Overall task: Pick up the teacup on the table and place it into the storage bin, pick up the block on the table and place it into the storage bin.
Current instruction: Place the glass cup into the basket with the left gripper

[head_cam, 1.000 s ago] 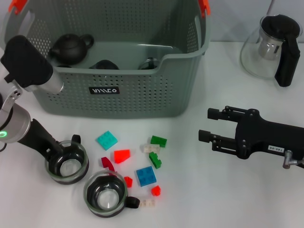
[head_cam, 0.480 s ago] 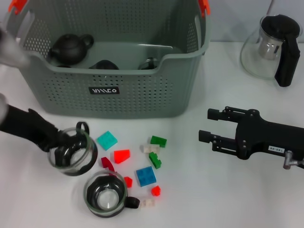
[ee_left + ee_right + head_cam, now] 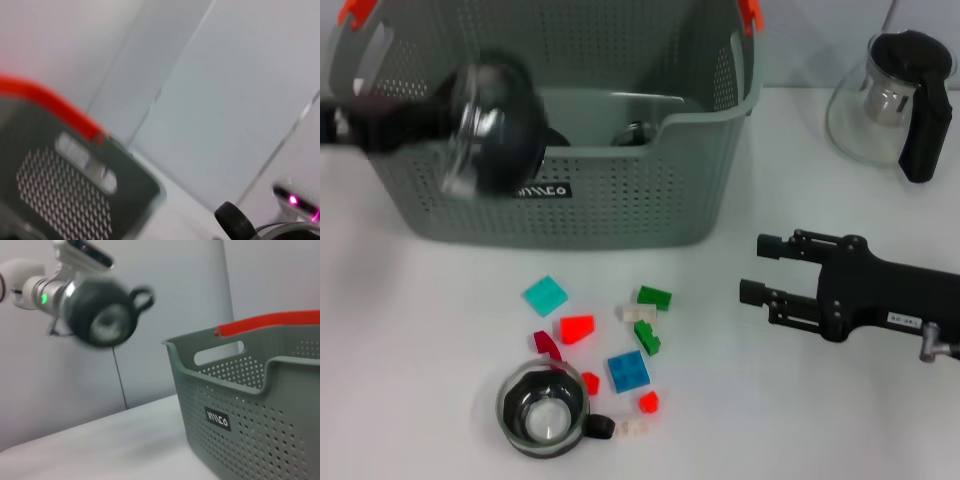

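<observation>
The left gripper [image 3: 450, 125] is clamped on a glass teacup [image 3: 490, 125], holding it in the air, tipped on its side, over the front left part of the storage bin [image 3: 620, 190]. In the right wrist view the same cup [image 3: 100, 312] hangs high and to the side of the bin [image 3: 250, 405], its handle loop pointing toward the bin.

The bin stands along the far edge of the table [image 3: 820, 400], its black label [image 3: 542, 190] on the front wall and orange-red clips at the top corners. Dark pieces of teaware lie inside, partly hidden.

A second teacup [image 3: 544, 408] sits upright near the table's front edge. Just beside it lie the scattered blocks: a teal one [image 3: 545, 295], a red one [image 3: 576, 327], a blue one [image 3: 627, 371], green ones [image 3: 654, 296] and small others.

The right gripper [image 3: 760, 268] hovers low over the right side of the table, its fingers apart and holding nothing. A glass teapot [image 3: 890, 100] stands at the far right corner.
</observation>
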`<state>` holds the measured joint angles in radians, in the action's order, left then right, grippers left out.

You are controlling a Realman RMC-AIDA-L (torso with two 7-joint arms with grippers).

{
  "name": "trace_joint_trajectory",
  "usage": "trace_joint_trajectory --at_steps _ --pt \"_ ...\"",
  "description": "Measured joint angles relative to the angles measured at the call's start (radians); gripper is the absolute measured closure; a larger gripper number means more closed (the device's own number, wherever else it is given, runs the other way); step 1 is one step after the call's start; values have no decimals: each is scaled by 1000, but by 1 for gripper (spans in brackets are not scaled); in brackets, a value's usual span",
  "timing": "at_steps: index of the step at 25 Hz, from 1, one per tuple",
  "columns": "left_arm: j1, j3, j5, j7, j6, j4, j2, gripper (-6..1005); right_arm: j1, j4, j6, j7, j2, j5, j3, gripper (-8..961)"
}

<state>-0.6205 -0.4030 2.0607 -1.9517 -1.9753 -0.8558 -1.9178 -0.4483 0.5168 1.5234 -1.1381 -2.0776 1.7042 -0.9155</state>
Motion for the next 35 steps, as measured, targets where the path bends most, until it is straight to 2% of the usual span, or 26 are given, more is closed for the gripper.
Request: trace_joint_trajectory --at_steps 3,5,9,12,15,17,19,21,22,23,25,28,30,35 --pt "-56 -17 -11 -71 70 -47 -4 942 -1 0 7 0 2 0 0 280" --pt "-98 -62 -2 -122 144 -89 -6 940 -2 1 11 0 2 0 1 280" --pt "-181 -209 42 -222 304 -139 10 937 -9 1 12 0 3 0 1 279" --pt "-254 -360 148 -323 421 -157 29 935 -11 1 12 0 4 0 1 279" --pt "-328 -450 292 -408 497 -155 33 933 -11 1 12 0 4 0 1 279" --pt "-377 -501 405 -459 539 -153 22 931 -10 0 11 0 4 0 1 279" --pt "-425 -557 541 -507 587 -150 -2 930 -9 0 10 0 4 0 1 279" --pt "-471 -643 713 -542 653 -126 -58 928 -8 0 9 0 3 0 1 279" --pt "-471 -643 713 -542 653 -126 -58 928 -8 0 7 0 2 0 1 279" --pt "-479 -678 754 -547 679 -113 -74 927 -8 0 5 0 0 0 1 279" --pt "-489 -793 794 -567 755 -67 -97 925 -9 0 3 0 -2 0 1 279" --pt "-501 -961 793 -622 861 35 -97 923 -11 0 3 0 -2 0 1 279" --pt "-512 -1023 794 -636 931 113 -99 922 -11 0 3 0 -3 0 1 279" --pt "-511 -1079 795 -636 1062 211 -111 918 -8 -1 3 0 -4 0 2 279"
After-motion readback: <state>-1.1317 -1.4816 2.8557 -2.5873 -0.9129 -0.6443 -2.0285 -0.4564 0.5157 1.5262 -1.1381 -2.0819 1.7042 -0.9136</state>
